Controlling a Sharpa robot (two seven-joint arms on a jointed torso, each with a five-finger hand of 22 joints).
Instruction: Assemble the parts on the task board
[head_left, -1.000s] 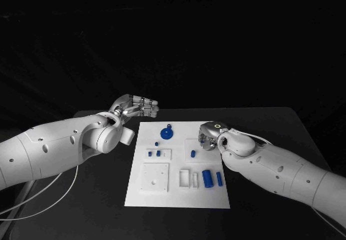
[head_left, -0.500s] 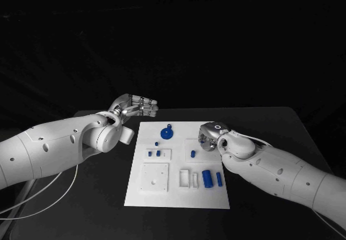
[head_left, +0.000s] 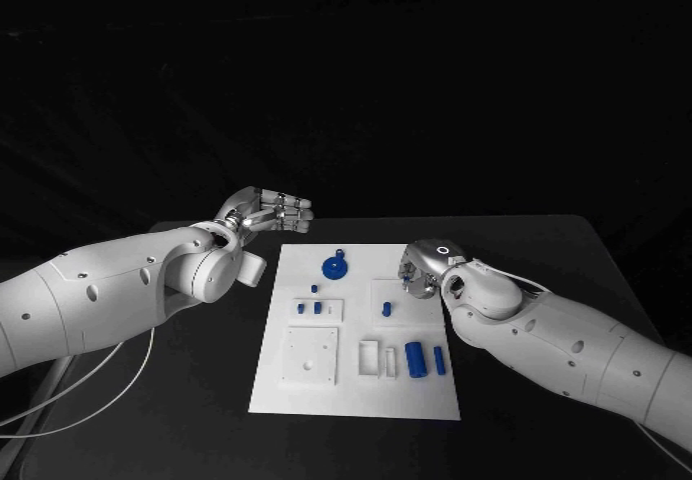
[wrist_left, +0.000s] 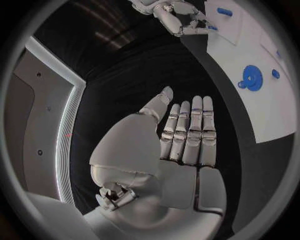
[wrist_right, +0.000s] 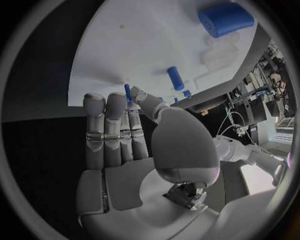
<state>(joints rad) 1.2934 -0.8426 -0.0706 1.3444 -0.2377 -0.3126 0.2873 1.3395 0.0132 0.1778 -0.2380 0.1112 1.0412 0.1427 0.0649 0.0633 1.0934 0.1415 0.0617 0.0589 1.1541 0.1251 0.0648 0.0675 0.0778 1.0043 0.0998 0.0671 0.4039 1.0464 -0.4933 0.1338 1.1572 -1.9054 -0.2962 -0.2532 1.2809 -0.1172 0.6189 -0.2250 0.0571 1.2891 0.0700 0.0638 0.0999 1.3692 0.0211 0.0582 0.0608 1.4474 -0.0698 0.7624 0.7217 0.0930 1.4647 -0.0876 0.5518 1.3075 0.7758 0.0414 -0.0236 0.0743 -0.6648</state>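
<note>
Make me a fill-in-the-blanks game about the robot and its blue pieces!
1. The task board on the table is coloured ____.
2. The round part with a knob is coloured ____.
3. The robot's ____ hand hangs beyond the board's far corner, holding nothing.
4. The robot's ____ hand is over the board's edge.

Missing words: white; blue; left; right

Two white, glossy arms with rounded shells, dotted with small dark screw holes. Left hand silver, with segmented fingers and pale grey pads along the palm. Right hand silver too, with a smooth domed thumb base and a small lit ring at the wrist. Thin white cables under the left arm.
</note>
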